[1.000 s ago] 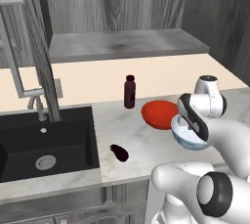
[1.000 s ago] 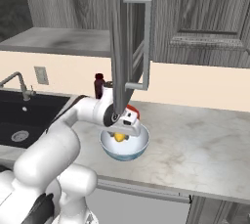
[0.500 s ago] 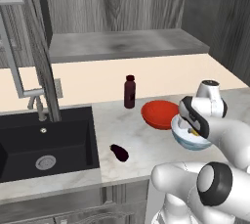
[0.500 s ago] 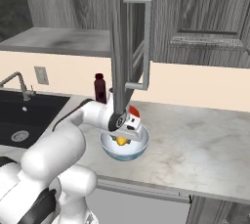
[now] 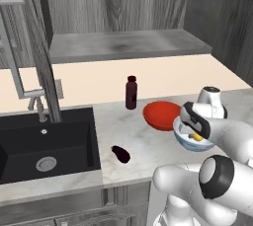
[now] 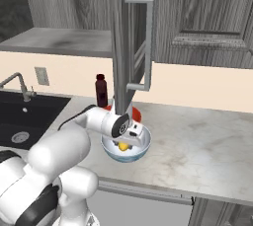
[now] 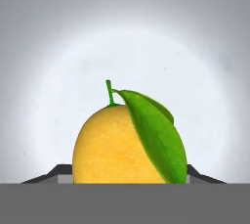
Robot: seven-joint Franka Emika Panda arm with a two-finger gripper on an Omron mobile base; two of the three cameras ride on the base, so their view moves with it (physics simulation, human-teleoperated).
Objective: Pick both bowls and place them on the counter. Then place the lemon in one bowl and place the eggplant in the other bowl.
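**Lemon lowered into floral bowl**

Gripper [image 6: 129,136] reaches down inside the floral bowl [image 6: 111,152], pinching the lemon [image 7: 119,145] between its tips, held low probably for a gentle drop. Red bowl [image 5: 160,114] sits touching behind on the tabletop [image 6: 197,141]. Eggplant [image 5: 120,154] lies apart near the sink [image 5: 29,141], bottle [image 5: 131,93] behind.

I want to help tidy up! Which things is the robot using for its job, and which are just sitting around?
For the job:
white bowl
lemon inside it
red bowl
eggplant
counter
gripper

Just sitting around:
dark bottle
sink
faucet
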